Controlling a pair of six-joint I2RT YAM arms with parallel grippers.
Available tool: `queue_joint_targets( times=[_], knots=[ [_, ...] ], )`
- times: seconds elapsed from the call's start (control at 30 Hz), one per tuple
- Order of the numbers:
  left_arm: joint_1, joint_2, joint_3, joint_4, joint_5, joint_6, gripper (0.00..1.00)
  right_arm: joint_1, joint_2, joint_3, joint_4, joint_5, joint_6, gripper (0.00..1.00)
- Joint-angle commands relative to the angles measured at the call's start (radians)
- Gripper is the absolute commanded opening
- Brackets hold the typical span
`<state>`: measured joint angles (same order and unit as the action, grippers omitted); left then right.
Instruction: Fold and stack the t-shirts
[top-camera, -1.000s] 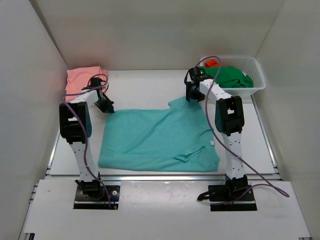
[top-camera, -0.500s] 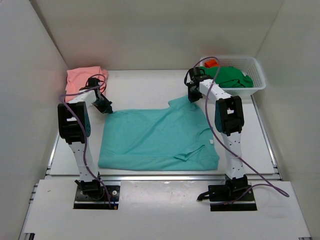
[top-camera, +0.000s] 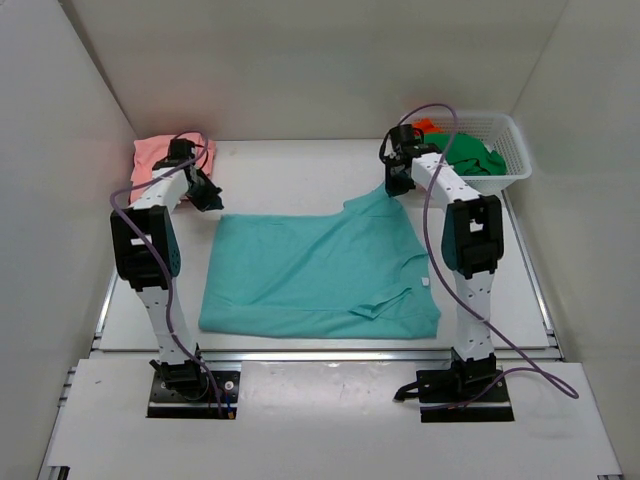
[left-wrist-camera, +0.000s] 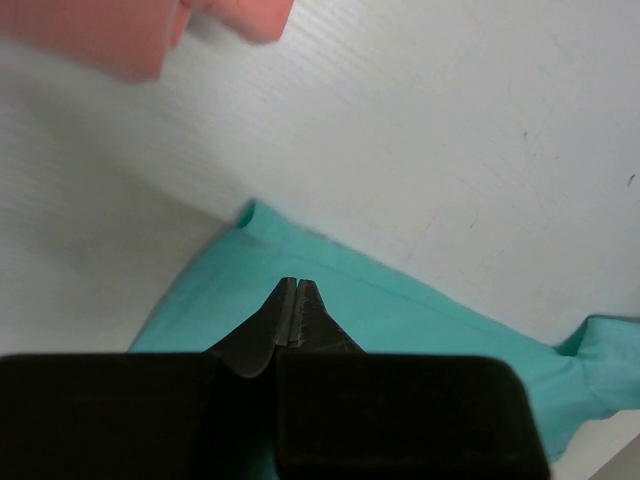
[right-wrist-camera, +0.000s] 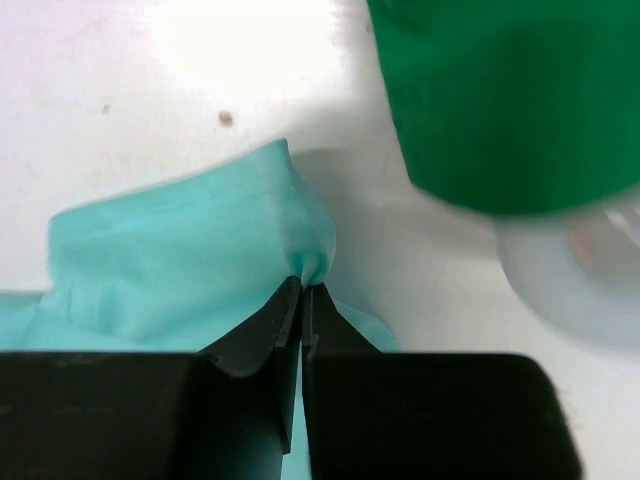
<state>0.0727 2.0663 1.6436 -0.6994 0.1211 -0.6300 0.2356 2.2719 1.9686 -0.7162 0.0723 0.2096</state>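
A teal t-shirt (top-camera: 310, 265) lies spread flat in the middle of the table. My right gripper (top-camera: 398, 187) is at its far right corner, shut on a puckered pinch of the teal fabric (right-wrist-camera: 180, 260) at the tips (right-wrist-camera: 305, 287). My left gripper (top-camera: 210, 200) is by the shirt's far left corner, jaws shut (left-wrist-camera: 298, 283) over flat teal cloth (left-wrist-camera: 400, 300), and no fabric shows between them. A salmon pink t-shirt (top-camera: 160, 155) lies bunched at the back left, just beyond the left gripper. A dark green t-shirt (top-camera: 470, 155) fills the basket.
A white mesh basket (top-camera: 510, 135) stands at the back right, close to the right gripper, with an orange item (top-camera: 424, 126) at its far left corner. White walls enclose the table on three sides. The arm bases stand at the near edge.
The right gripper has shut on the teal shirt's far right corner and lifted it a little. The left gripper, shut throughout, has moved back toward the pink shirt.
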Motion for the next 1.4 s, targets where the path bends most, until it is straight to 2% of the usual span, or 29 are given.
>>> queue_joint_targets(
  times=[0.0, 0.17, 0.2, 0.23, 0.4, 0.6, 0.73, 0.9, 1.0, 1.07, 1.1, 1.37],
  knots=[
    [0.004, -0.116, -0.051, -0.022, 0.026, 0.029, 0.0, -0.002, -0.163, -0.066, 0.029, -0.022, -0.003, 0.0],
    [0.006, -0.152, -0.2, 0.061, 0.021, 0.021, 0.02, 0.024, -0.226, -0.2, 0.077, -0.066, -0.016, 0.0],
    [0.003, -0.147, -0.205, 0.075, 0.023, 0.006, 0.25, 0.025, -0.232, -0.211, 0.084, -0.063, -0.019, 0.0],
    [0.002, -0.143, -0.214, 0.08, 0.02, -0.006, 0.34, 0.034, -0.226, -0.206, 0.083, -0.066, -0.016, 0.0],
    [-0.031, -0.071, -0.143, 0.074, 0.002, -0.025, 0.47, 0.054, -0.21, -0.197, 0.086, -0.063, -0.018, 0.0],
    [-0.056, -0.015, -0.088, 0.08, -0.07, -0.042, 0.59, 0.064, -0.224, -0.224, 0.086, -0.06, -0.023, 0.0],
    [-0.062, 0.064, -0.013, 0.0, -0.12, -0.013, 0.59, 0.067, -0.229, -0.237, 0.083, -0.057, -0.024, 0.0],
    [-0.062, 0.106, -0.013, -0.051, -0.152, -0.002, 0.6, 0.06, -0.239, -0.244, 0.092, -0.063, -0.024, 0.0],
    [-0.056, 0.121, -0.016, -0.069, -0.162, 0.012, 0.53, 0.056, -0.239, -0.244, 0.092, -0.06, -0.024, 0.0],
    [-0.059, 0.124, -0.022, -0.069, -0.153, 0.026, 0.05, 0.05, -0.241, -0.246, 0.093, -0.057, -0.027, 0.0],
    [-0.053, 0.112, -0.027, -0.063, -0.146, 0.02, 0.0, 0.053, -0.238, -0.244, 0.09, -0.066, -0.023, 0.0],
    [-0.059, 0.028, -0.016, -0.038, -0.107, 0.039, 0.0, 0.038, -0.319, -0.272, 0.098, -0.064, -0.018, 0.0]
  ],
)
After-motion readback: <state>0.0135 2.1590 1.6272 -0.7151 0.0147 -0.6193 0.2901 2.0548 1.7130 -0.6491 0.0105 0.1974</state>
